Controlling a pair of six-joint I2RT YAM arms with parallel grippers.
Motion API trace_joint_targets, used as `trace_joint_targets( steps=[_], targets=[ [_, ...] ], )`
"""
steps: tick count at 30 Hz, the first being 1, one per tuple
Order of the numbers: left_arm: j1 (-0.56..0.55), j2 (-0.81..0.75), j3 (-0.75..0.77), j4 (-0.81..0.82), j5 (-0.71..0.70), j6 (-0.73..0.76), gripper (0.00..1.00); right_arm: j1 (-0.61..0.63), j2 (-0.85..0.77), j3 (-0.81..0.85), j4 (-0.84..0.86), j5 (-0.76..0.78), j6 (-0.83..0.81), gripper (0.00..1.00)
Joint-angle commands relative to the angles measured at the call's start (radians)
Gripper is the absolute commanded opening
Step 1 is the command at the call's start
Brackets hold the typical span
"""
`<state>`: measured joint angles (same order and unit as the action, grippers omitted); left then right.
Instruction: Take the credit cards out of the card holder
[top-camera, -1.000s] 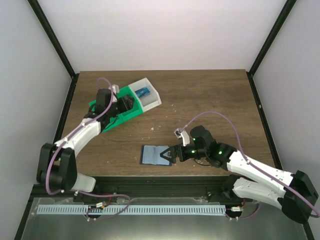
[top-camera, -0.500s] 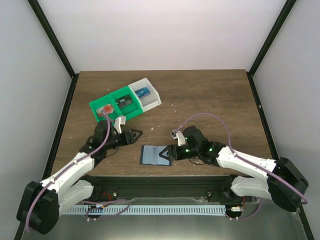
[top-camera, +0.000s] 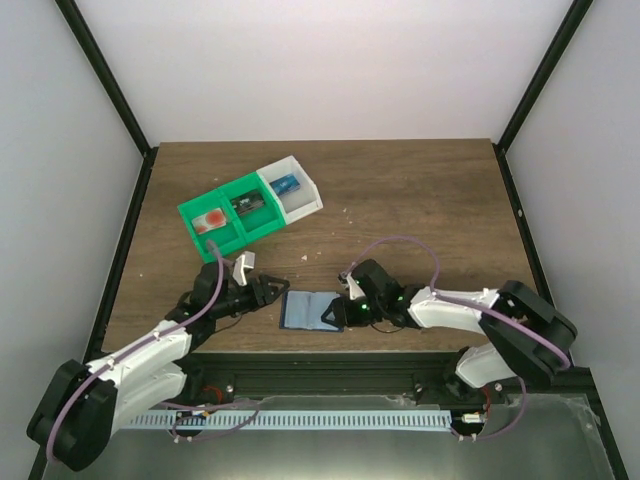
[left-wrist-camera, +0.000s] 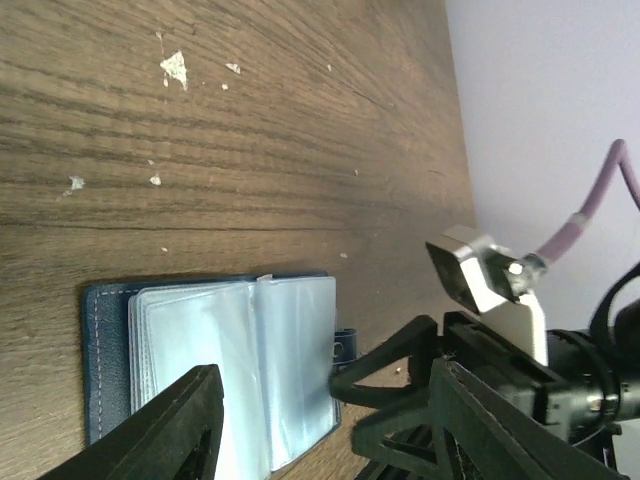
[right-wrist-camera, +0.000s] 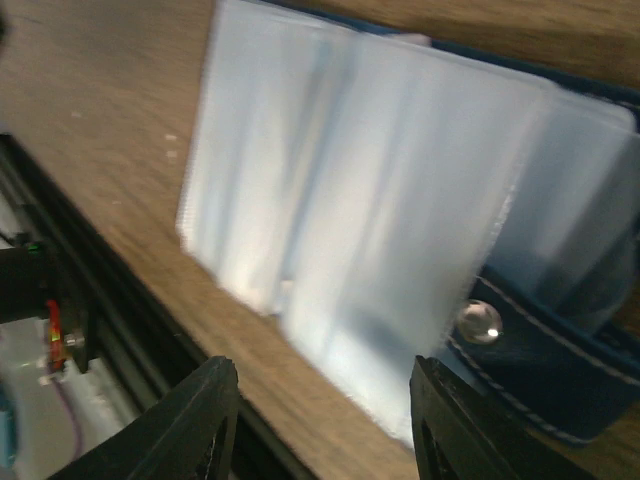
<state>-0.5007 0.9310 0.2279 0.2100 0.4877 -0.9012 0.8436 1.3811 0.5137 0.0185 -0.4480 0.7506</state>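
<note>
Navy card holder (top-camera: 303, 310), open flat, pale grey-blue inside facing up

Left hand (top-camera: 268, 291) and right hand (top-camera: 338, 312) low, face to face, apart, fingers of each parted.

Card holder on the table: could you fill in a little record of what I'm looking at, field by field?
Card holder: lying open on the table, near the front edge
Inside: pale clear sleeves, fanned out; no card can be made out
Left gripper: open, just to the left of it
Right gripper: at its tab edge, fingers apart; unclear whether it grips
Trays: green and white, back left, small items inside
</note>
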Motion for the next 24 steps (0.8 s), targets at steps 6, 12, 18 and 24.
trace_joint_targets(
  steps=[6,12,18,24],
  targets=[
    [-0.016,0.017,-0.055,0.089,-0.007,-0.042,0.58,-0.005,0.180,-0.001,0.035,0.110,-0.048,0.46],
    [-0.019,0.032,-0.085,0.120,-0.012,-0.057,0.58,-0.005,0.215,0.022,0.032,0.138,-0.086,0.41],
    [-0.021,0.053,-0.096,0.135,-0.029,-0.056,0.57,-0.005,0.168,0.057,-0.041,0.192,-0.103,0.29],
    [-0.020,0.061,-0.096,0.142,-0.043,-0.062,0.57,-0.001,0.093,0.086,-0.097,0.170,-0.091,0.23]
  ],
)
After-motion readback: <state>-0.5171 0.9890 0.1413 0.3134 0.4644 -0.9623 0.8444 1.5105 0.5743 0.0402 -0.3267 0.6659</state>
